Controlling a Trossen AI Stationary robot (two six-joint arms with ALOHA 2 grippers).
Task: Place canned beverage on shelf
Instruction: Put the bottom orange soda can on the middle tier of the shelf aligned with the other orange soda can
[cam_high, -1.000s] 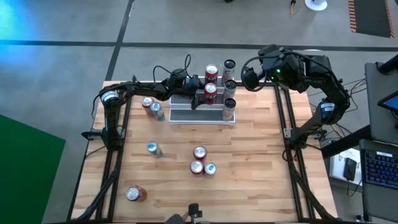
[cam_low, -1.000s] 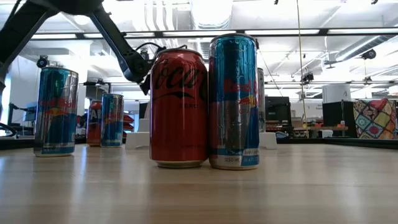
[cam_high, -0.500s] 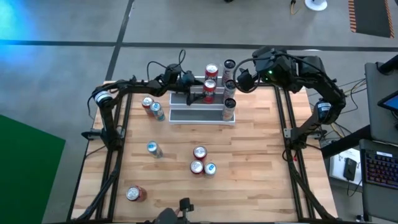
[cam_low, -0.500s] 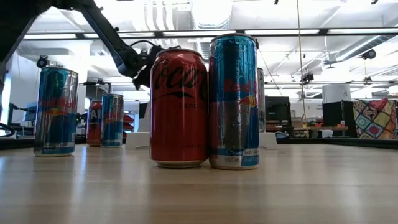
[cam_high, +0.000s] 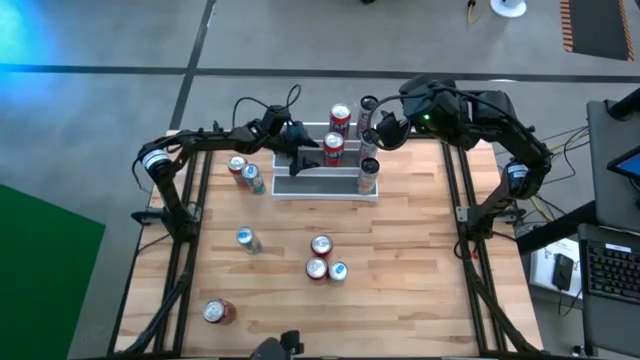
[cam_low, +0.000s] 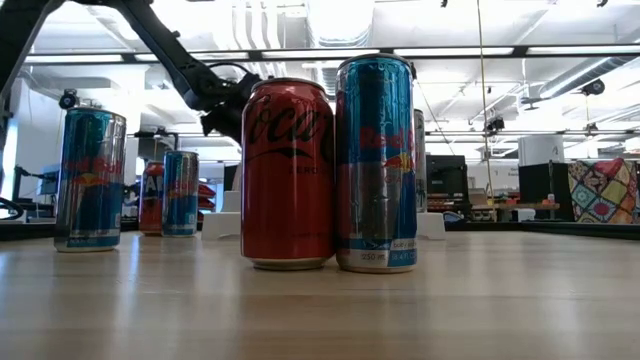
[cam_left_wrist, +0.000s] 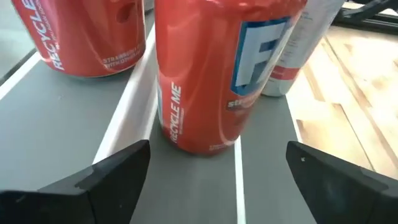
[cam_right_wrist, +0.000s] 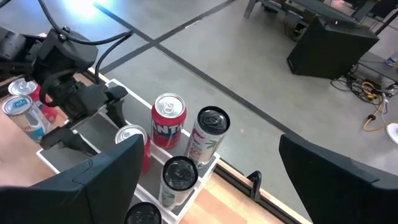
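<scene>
Left gripper (cam_high: 312, 160) now backed off red can (cam_high: 334, 149), shelf (cam_high: 300, 186) edge-side.

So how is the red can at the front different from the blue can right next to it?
The red can is shorter and wider; the blue can is taller and slimmer, so its top stands higher. The red can is red all over with swirly lettering, while the blue can is blue and silver with red marks. Both stand upright on the wooden table, side by side, not yet on the shelf.
</scene>
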